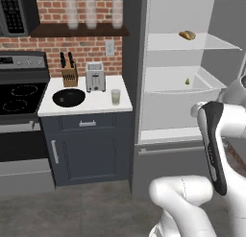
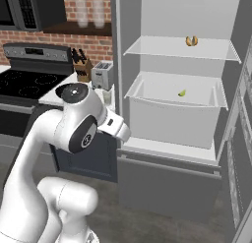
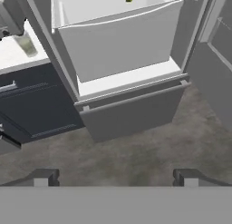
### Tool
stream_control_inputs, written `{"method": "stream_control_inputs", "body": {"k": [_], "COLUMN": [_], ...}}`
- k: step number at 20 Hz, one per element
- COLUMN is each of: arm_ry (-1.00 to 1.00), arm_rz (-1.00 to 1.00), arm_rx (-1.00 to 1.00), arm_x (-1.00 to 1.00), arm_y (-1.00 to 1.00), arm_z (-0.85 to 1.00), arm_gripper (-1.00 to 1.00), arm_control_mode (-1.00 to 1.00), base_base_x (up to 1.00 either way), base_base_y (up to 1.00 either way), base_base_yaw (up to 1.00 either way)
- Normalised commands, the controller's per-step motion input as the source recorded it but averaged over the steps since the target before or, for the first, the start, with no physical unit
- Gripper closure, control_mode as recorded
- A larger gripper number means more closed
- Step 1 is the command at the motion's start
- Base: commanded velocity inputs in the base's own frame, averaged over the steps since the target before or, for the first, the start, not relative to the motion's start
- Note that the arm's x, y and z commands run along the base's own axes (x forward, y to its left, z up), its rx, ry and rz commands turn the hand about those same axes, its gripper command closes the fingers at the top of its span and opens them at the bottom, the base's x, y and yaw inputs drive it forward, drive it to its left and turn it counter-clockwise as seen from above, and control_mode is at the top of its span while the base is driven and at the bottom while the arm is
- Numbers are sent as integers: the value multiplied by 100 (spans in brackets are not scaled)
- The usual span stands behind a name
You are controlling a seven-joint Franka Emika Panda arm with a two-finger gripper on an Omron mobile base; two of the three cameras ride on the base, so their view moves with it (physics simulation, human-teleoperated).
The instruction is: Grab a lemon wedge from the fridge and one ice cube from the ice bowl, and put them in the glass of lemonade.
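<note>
The fridge (image 2: 129,114) is being kept open; the lemon wedge (image 2: 182,93) is being left unpicked, and the gripper (image 3: 115,175) is spread empty.

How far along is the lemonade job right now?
Done: the fridge stands open. In hand: nothing; the gripper is open and empty, facing the lemon wedge on the fridge's lower shelf. Left: wedge and ice from the ice bowl into the glass of lemonade.
</note>
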Motion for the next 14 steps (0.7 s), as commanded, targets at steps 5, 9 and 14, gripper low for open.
{"method": "stream_control_inputs", "body": {"k": [5,9,14], "arm_ry": [2,8,0], "arm_rz": [0,1,0], "arm_rx": [-1,-3,0], "arm_x": [0,10,0], "arm_y": [6,6,0], "arm_z": [-4,-24,-7], "arm_gripper": [-100,-100,-100], "arm_control_mode": [-100,-100,-100], "base_base_x": [0,0,0], "base_base_y": [0,0,0], "base_base_yaw": [0,0,0]}}
